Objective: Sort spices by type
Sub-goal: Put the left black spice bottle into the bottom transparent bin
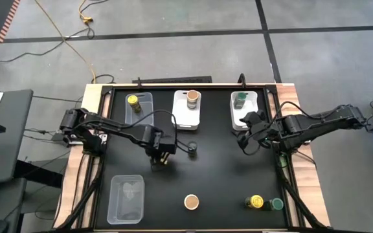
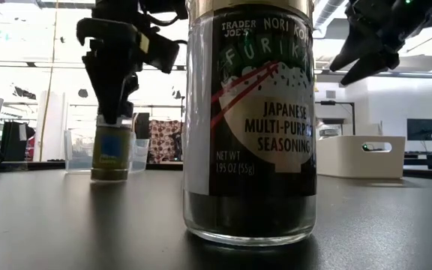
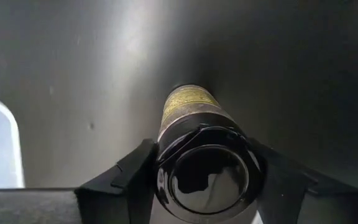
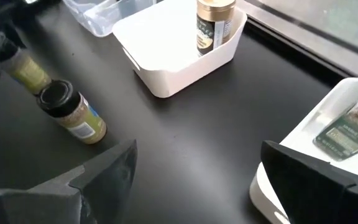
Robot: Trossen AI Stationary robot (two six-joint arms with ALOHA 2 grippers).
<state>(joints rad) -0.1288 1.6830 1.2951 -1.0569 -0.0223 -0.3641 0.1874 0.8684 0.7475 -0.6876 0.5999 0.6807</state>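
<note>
My left gripper (image 1: 160,158) stands over the table's middle left, shut on a dark-capped spice jar (image 3: 190,106) with a yellow-green label. A second dark-capped jar (image 1: 192,149) stands just to its right. My right gripper (image 1: 248,139) hovers open in front of the right white bin (image 1: 251,98), touching nothing. Near the front edge stand a tan-topped jar (image 1: 191,202), a yellow-topped jar (image 1: 256,202) and a green-topped jar (image 1: 276,204). The three far bins each hold one jar: yellow (image 1: 133,101), tan (image 1: 192,97), green (image 1: 239,99). My left gripper pinches the jar's dark cap (image 3: 204,177) between its two fingers (image 3: 138,177), coming from above and pointing down. The low view shows the jar (image 2: 112,154) upright below the fingers, its base on or just at the table.
An empty clear bin (image 1: 127,197) sits at the near left corner. The clear bin (image 1: 141,113) and the middle white bin (image 1: 181,115) line the far edge. In the low view the tan-topped jar (image 2: 250,120) fills the foreground. Bare black tabletop lies between the arms.
</note>
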